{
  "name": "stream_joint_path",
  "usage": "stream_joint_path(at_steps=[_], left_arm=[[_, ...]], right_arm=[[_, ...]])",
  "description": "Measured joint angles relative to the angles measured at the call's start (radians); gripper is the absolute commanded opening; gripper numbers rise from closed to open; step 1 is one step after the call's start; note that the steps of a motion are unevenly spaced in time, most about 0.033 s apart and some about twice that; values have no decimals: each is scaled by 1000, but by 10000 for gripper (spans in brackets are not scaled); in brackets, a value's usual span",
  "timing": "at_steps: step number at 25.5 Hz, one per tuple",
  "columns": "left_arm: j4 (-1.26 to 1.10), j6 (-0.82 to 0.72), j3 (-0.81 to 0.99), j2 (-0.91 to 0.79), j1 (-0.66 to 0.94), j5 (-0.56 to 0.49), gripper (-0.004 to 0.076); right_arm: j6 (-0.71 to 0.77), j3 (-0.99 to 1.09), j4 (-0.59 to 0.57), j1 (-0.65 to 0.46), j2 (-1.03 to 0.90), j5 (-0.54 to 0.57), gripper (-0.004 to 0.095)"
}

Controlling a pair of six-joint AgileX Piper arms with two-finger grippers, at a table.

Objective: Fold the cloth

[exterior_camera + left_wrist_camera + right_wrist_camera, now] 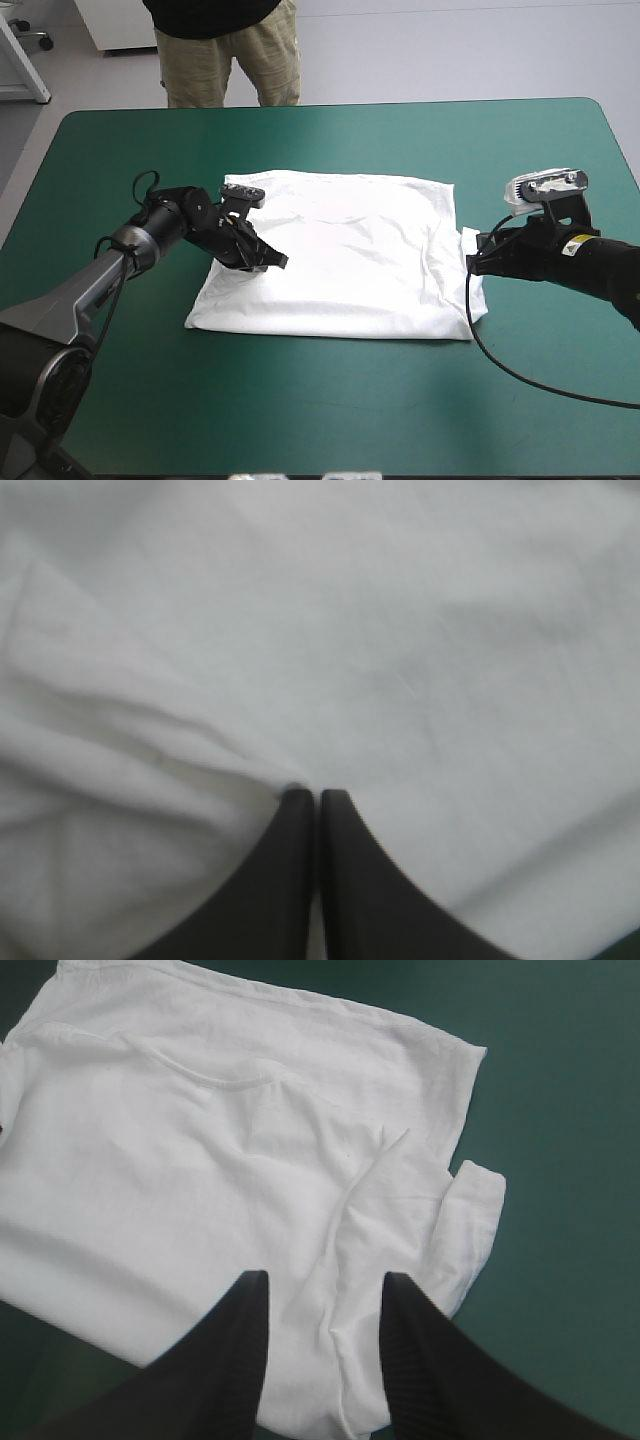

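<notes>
One fold of the T-shirt (340, 255) seems clamped in my left gripper (315, 796); my right gripper (325, 1286) hangs spread over its right edge.

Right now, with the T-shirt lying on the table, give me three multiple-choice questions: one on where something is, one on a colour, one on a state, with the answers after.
1. Where is the left gripper?
A. Over the left part of the T-shirt
B. Past the T-shirt's right edge
C. Beyond the T-shirt's far edge

2. What colour is the T-shirt?
A. Brown
B. White
C. Black

3. How do the fingers of the right gripper stand?
A. Shut in one pointed arch
B. Open, apart
C. Out of view

Answers:
1 A: the high view shows it on the cloth, just in from the left edge.
2 B: the cloth is white in all three views.
3 B: in the right wrist view the two black fingers stand apart, with cloth showing between them.
</notes>
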Motion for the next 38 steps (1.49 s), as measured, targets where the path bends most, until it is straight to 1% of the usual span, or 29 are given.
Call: stream_joint_path(at_steps=[1,3,6,7,8,9,13,17,19,26,27,29,30,32,33,35,38], left_arm=[[2,1,0,15,-6,-1,47],[4,13,0,52,-20,-9,168],[0,26,-1,86,-32,-24,417],[-4,27,-4,87,-33,-25,484],[-9,29,-5,86,-33,-30,529],[-20,29,-5,85,-34,-34,546],[-31,30,-12,57,-36,-45,545],[-28,30,-59,-36,-36,-38,545],[-19,30,-95,-101,-36,-27,545],[85,-37,-159,-266,-31,9,545],[127,-61,-160,-291,-27,27,545],[197,-100,-160,-305,-27,60,545],[217,-109,-160,-306,-27,70,545],[263,-140,-160,-307,-27,96,545],[273,-144,-160,-307,-27,108,546],[275,-147,-160,-308,-27,113,545],[277,-150,-160,-308,-27,117,545]], right_arm=[[-1,0,0,0,0,0,349],[-3,0,0,0,0,0,375],[-5,0,-3,-1,0,0,454],[-5,0,-5,-1,0,0,480],[-5,0,-7,-1,0,0,495],[-5,0,-8,-1,0,0,499],[27,0,-25,-1,2,-20,500],[110,-1,-122,-2,34,-56,499],[126,-3,-154,-17,78,-61,495],[111,-4,-168,-39,302,-97,495],[103,-6,-169,-39,370,-112,495],[97,-6,-169,-40,457,-144,467],[97,-6,-170,-40,477,-158,426],[95,-7,-170,-40,535,-222,382],[95,-15,-171,-40,570,-258,376],[95,-51,-168,-40,629,-278,378],[95,-118,-169,-40,725,-275,377]])
